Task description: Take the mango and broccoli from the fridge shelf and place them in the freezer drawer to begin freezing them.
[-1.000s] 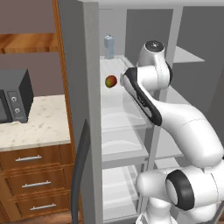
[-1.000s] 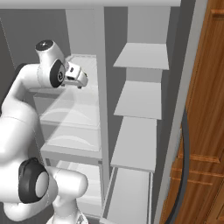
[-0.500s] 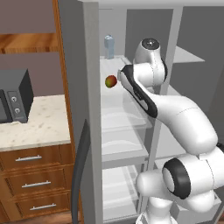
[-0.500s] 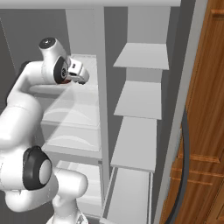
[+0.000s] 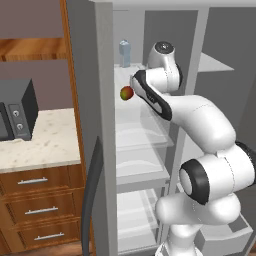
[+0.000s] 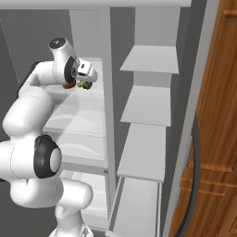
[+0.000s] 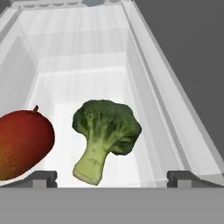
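The mango (image 7: 24,142), red-orange and smooth, lies on the pale ribbed fridge shelf (image 7: 87,74) at the left of the hand view. Right beside it lies the broccoli (image 7: 105,131), its stem pointing toward me. My gripper (image 7: 112,178) is open, hovering just short of the broccoli, whose stem end lines up with the gap between the fingertips (image 7: 41,177), nearer the left one. Nothing is held. From the left base view the mango (image 5: 126,93) shows past my forearm. In the right base view my gripper (image 6: 84,77) sits just above the broccoli (image 6: 84,85).
A blue-grey bottle (image 5: 124,53) stands at the back of the same shelf. The shelf's raised side walls (image 7: 144,74) close in on both sides. Plain grey shelves (image 6: 148,99) fill the right compartment. The fridge's centre post (image 6: 107,92) stands close to my hand.
My arm has swung further into the fridge, and the hand has shifted slightly up and inward over the mango and broccoli. The fruit and floret have not moved.
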